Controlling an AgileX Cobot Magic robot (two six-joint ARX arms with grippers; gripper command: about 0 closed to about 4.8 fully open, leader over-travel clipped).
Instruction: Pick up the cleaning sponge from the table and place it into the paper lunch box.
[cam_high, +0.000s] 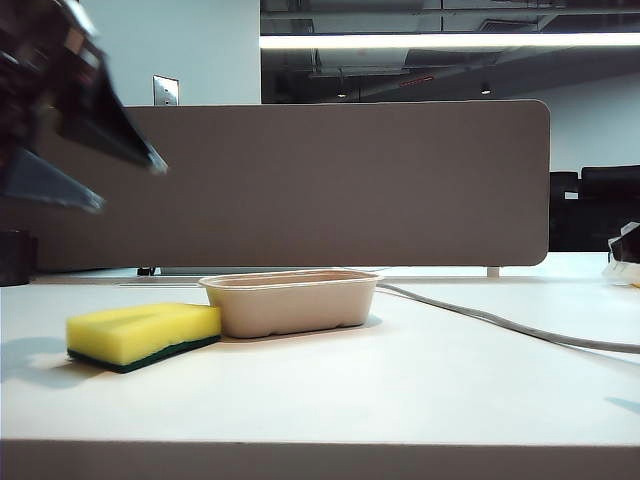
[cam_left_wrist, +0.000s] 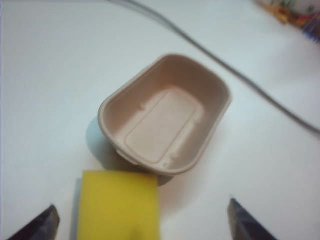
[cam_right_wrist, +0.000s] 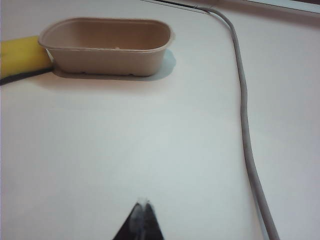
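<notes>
Down on the table (cam_high: 400, 390), the cleaning sponge (cam_left_wrist: 119, 206) lies yellow face up below the left gripper (cam_left_wrist: 142, 222), between its wide-apart fingers, one end against the empty paper lunch box (cam_left_wrist: 165, 115) just beyond. Well off from both, the right gripper (cam_right_wrist: 142, 210) hangs over bare tabletop, fingers pressed together, a grey cable (cam_right_wrist: 245, 115) alongside.
</notes>
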